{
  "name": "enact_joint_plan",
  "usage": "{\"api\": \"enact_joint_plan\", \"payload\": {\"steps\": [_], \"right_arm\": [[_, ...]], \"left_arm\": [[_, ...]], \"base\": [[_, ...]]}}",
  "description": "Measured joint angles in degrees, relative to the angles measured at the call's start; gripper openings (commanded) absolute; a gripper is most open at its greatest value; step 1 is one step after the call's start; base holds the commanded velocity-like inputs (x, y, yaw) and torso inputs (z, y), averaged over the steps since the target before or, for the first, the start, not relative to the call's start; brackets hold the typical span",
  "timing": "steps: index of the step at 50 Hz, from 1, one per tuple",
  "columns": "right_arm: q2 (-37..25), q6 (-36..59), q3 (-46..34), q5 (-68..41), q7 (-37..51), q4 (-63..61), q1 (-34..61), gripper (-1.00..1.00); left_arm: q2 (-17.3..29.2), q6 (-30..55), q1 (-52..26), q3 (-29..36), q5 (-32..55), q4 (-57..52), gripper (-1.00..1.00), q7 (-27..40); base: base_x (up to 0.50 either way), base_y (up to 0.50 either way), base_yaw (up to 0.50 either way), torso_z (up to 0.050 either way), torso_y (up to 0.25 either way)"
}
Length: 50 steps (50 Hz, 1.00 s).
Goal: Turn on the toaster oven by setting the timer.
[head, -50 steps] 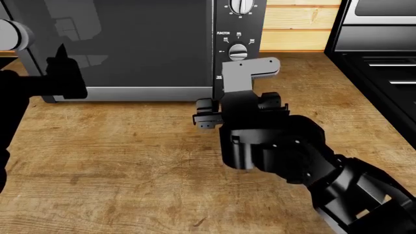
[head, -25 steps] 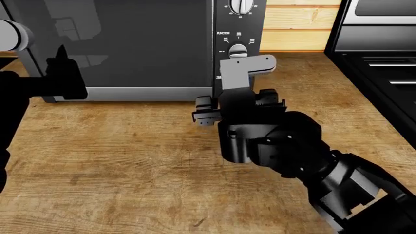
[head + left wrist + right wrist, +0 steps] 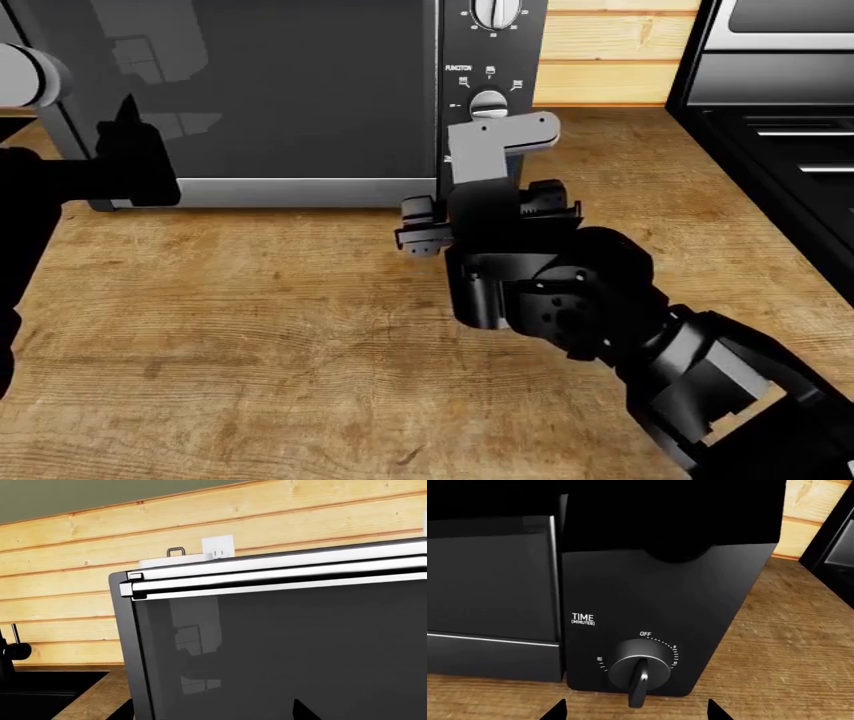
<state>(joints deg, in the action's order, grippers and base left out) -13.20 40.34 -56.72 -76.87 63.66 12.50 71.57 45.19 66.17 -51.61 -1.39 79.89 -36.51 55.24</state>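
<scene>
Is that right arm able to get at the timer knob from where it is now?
Probably yes. In the right wrist view the timer sits straight ahead between the open jaws of the right gripper, with nothing between them on the toaster oven panel.

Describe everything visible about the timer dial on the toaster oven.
The timer is a small round knob with a raised bar across its face, dark in the right wrist view. It sits low on the toaster oven's black control panel, under the label TIME (MINUTES), ringed by fine white ticks with OFF at the top. Its bar stands upright, in line with OFF. Nothing touches it; the right gripper's fingertips show just before it, apart. In the head view the arm hides it.
</scene>
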Motion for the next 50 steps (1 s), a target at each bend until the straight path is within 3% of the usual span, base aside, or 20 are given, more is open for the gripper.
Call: {"api": "enact_joint_plan", "payload": {"steps": [42,43,50], "right_arm": [[0.87,-1.24,-1.09,1.78,-2.0,3.59,0.54,1.0],[0.88,-1.26,-1.1,1.79,-2.02,3.65,0.56,-1.0],[0.88,-1.34,-1.12,1.8,-1.91,3.64,0.59,-1.0]], "left_arm": [[0.1,-0.99,-0.11,1.34,-0.76,0.7,1.0,-0.35],[0.1,-1.01,-0.12,1.37,-0.77,0.72,1.0,-0.35],[0.23,-1.13,-0.05,1.41,-0.61,0.75,1.0,-0.25]], "base": [[0.0,0.0,0.0,0.0,0.0],[0.0,0.0,0.0,0.0,0.0],[0.0,0.0,0.0,0.0,0.0]]}}
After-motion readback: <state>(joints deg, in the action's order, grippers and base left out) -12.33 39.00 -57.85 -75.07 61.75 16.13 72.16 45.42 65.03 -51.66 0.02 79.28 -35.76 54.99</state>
